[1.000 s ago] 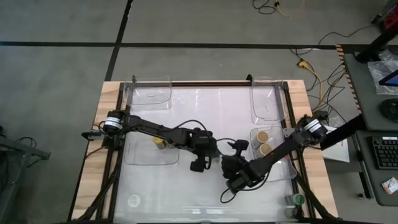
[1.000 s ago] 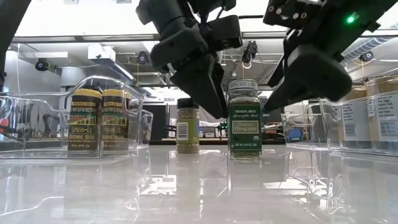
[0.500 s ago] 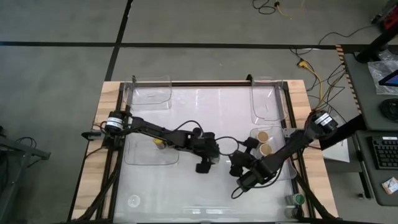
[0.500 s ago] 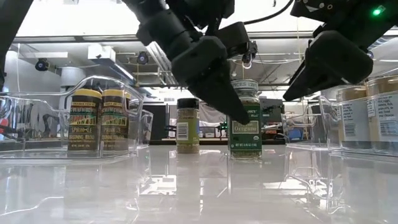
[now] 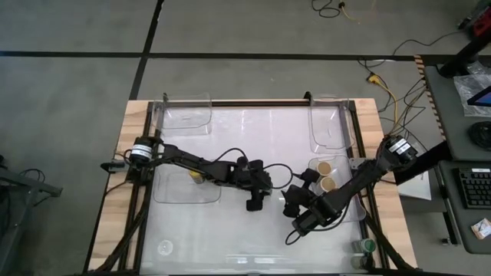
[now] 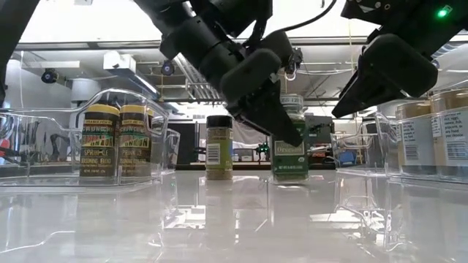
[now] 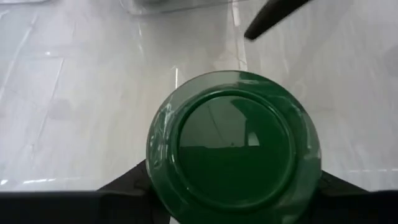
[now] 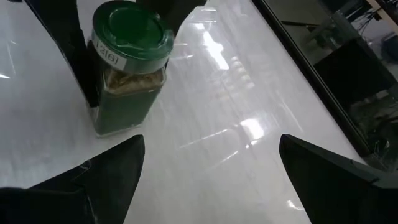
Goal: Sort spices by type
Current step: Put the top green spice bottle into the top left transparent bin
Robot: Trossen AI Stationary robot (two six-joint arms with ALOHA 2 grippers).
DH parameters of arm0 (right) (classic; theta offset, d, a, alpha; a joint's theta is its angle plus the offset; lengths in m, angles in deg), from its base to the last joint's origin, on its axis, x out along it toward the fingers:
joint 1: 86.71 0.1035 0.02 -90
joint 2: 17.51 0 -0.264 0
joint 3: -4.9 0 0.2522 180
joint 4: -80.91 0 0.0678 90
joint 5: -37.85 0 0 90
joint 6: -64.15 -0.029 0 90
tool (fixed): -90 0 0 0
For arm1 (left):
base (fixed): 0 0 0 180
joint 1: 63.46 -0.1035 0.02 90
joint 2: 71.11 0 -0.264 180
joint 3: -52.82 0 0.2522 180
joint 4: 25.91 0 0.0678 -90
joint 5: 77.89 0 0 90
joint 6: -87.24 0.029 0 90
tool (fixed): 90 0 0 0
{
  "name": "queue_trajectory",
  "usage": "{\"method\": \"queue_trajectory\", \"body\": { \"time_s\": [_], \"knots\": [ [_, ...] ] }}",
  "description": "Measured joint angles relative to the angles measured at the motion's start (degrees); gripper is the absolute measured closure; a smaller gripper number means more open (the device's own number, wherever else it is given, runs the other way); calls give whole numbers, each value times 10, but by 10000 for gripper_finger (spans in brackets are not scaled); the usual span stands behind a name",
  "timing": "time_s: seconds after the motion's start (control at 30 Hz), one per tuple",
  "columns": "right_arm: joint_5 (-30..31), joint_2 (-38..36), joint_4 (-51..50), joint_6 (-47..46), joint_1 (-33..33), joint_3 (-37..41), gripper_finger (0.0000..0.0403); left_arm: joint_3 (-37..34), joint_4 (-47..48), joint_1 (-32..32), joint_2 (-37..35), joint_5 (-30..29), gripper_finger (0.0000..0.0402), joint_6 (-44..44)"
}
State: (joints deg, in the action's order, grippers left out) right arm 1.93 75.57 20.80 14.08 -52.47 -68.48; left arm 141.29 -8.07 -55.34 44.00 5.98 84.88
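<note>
One jar is in hand: the green-lid jar (image 7: pixel 233 146) stands upright on the table (image 5: pixel 230 238), just off centre toward 5 o'clock.

**Current step.** The left gripper (image 6: pixel 267 109) is set down around this jar from above. It has just clamped onto the jar. The right gripper (image 8: pixel 211 162) hovers just beside the jar, on its 4 o'clock side. Its jaws are spread wide and hold nothing. The step is judged to be the pick-up of the green-lid jar for sorting.

**Next move.**
- Confirm a firm clamp below the lid.
- Lift straight up, so that the jar does not tip.
- Keep clear of the right gripper, which is close by.
- Carry the jar to a place with like jars. Two more green lids (image 5: pixel 368 245) appear at the 5 o'clock corner.

**Containers.**
- Left tray (image 6: pixel 44 179), at 9 o'clock: two yellow-lid jars (image 6: pixel 99 140), side by side and upright.
- Right tray (image 5: pixel 349 211), at 3 o'clock: two tan-lid jars (image 5: pixel 324 166), side by side.
- Outside any tray: a black-lid jar (image 6: pixel 219 146), seen in the low view standing beside the green-lid jar.
</note>
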Motion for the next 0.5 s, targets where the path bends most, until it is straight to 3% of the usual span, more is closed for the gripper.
{"method": "queue_trajectory", "body": {
  "time_s": [0.23,0.5],
  "knots": [
    [0,-15,-2,12,0,0,39,38,45,2,-28,2,222,8],
    [1,-32,-7,9,0,0,39,53,162,-19,-183,-37,222,111]
  ]
}}
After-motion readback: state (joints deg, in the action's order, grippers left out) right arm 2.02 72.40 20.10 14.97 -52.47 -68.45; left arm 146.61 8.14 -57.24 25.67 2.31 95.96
